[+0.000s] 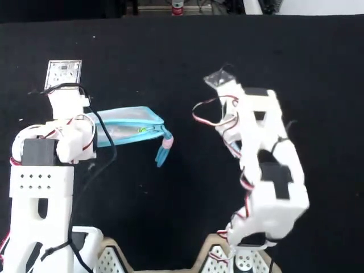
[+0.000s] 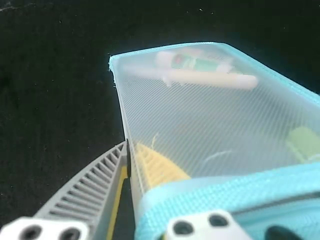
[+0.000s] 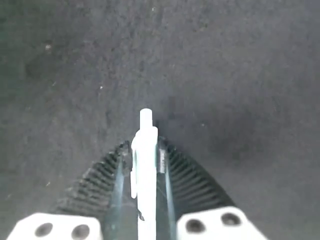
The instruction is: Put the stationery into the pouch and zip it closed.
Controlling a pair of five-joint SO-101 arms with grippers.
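High view: The pouch [image 1: 128, 126] is held up above the black table [image 1: 187, 62], right by the left arm [image 1: 57, 148]. That arm sits at the pouch's end, most likely to keep it steady when things go in. A blue and pink strap [image 1: 164, 149] hangs off the far end. The right arm [image 1: 264, 165] stands well apart from the pouch. Its white body covers its tip from above.

Left wrist view: The left gripper [image 2: 131, 150] pinches one side of the pouch, one finger outside and one yellow finger seen through the see-through wall. A pale stick [image 2: 210, 77] and a green thing [image 2: 305, 142] are already inside. The green thing is cut off at the edge, so I cannot say what it is. The zip may be open, but it is too close and blurry to be sure.

Right wrist view: The right gripper [image 3: 145, 150] is closed tight around a white pen [image 3: 146, 165], which pokes out past the fingertips. This way the pen can go into the pouch back end first. The pen's writing tip is cut off.
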